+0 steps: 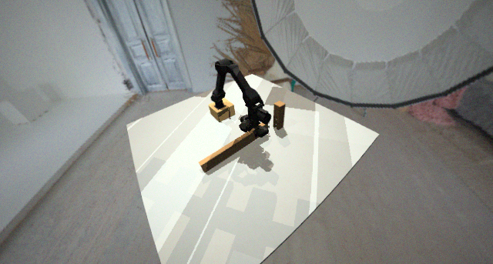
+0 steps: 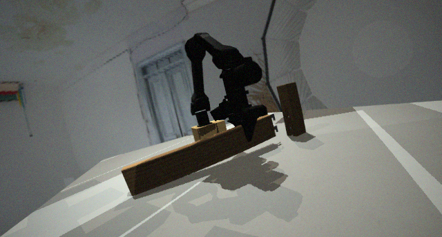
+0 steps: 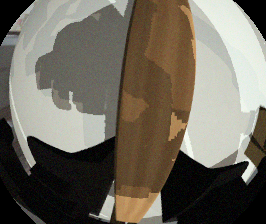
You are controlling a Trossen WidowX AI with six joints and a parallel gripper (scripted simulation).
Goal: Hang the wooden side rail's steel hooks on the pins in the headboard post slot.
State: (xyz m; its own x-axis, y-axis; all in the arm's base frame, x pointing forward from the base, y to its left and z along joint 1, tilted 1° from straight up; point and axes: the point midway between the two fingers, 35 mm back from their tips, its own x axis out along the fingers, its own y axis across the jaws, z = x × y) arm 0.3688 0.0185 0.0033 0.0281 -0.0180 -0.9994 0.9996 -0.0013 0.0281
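Note:
The wooden side rail (image 1: pixel 227 153) (image 2: pixel 193 158) (image 3: pixel 154 90) slopes, its hook end raised above the table and its far end low, on or very near the table top. My gripper (image 1: pixel 256 130) (image 2: pixel 249 131) (image 3: pixel 142 139) is shut on the rail near its hook end, one finger on each side. Two small steel hooks (image 2: pixel 275 128) stick out of the raised end towards the post. The upright headboard post (image 1: pixel 279 117) (image 2: pixel 292 109) stands just beyond them, with a narrow gap between hooks and post in the exterior view. The slot's pins cannot be made out.
The arm's base stands on a light wooden block (image 1: pixel 221 111) (image 2: pixel 208 130) (image 3: pixel 263 131), behind the rail. The pale table (image 1: pixel 293 172) (image 2: pixel 345 168) carries patchy shadows, and its right edge (image 1: pixel 344 173) runs diagonally in the top view.

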